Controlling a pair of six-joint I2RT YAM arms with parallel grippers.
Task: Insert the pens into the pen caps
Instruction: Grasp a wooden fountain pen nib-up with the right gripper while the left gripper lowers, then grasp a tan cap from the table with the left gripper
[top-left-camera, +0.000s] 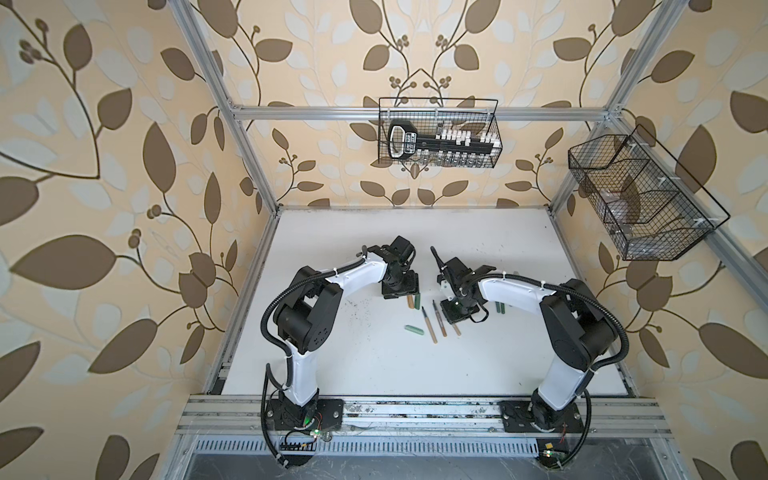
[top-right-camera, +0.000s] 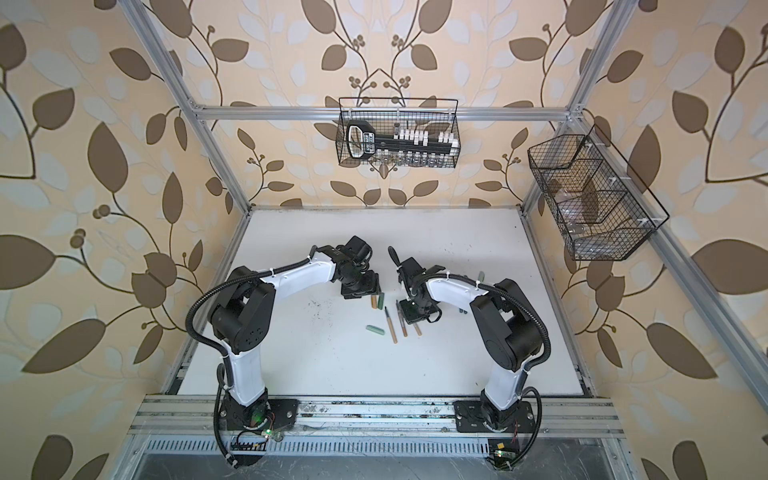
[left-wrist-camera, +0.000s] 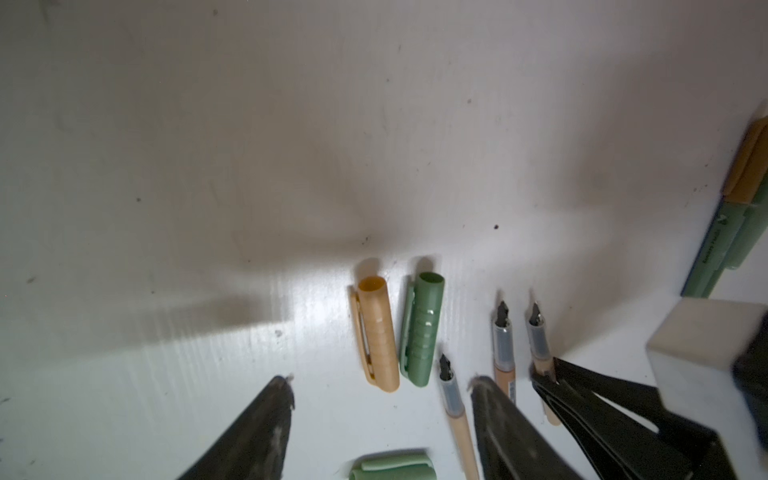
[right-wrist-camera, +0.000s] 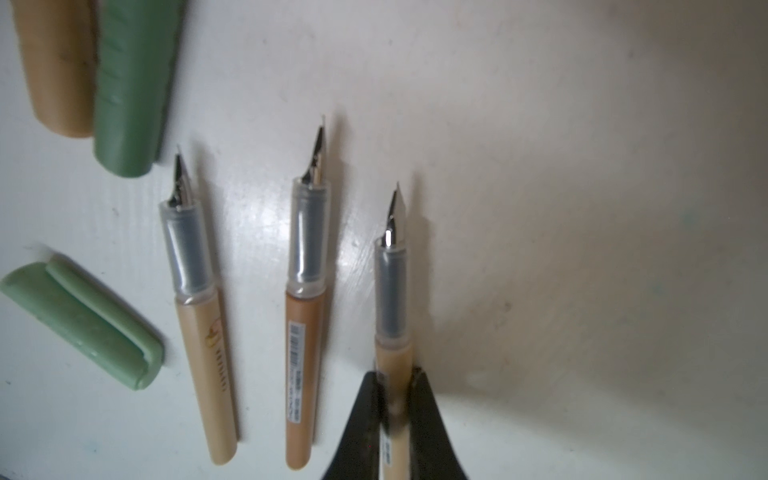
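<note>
1. Right tool (right-wrist-camera: 395, 386): jaws closed on the tan barrel of one pen, just behind its clear grip section.
2. Held pen (right-wrist-camera: 392, 299): nib forward, away from the wrist. Whether it is lifted off the bench (left-wrist-camera: 166, 124) cannot be told. Judged light and stiff, with a smooth barrel that could slip or twist. The nib looks fragile and should not be pinched. The present hold suits, as it leaves the front free to enter a cap.
3. Left tool (left-wrist-camera: 382, 386): jaws apart, nothing held, tips on either side of the near ends of two caps.
4. Lighter loose pen (right-wrist-camera: 205, 353) and darker loose pen (right-wrist-camera: 303, 353): flat on the bench beside the held pen, roughly parallel and apart from each other, uncapped. Probably roll easily; best taken mid-barrel.
5. Pale mint cap (right-wrist-camera: 83, 324): lying alone near the lighter loose pen, not touching it.
6. Tan cap (left-wrist-camera: 376, 332) and dark green cap (left-wrist-camera: 422, 328): side by side, just beyond the pen nibs, open mouths facing away from the left wrist. Judged hollow and very light, with clips that resist rolling. Best taken across the closed half, keeping the mouth clear.
7. Wire basket (top-left-camera: 436, 99): on the back rail, well apart from the work.
</note>
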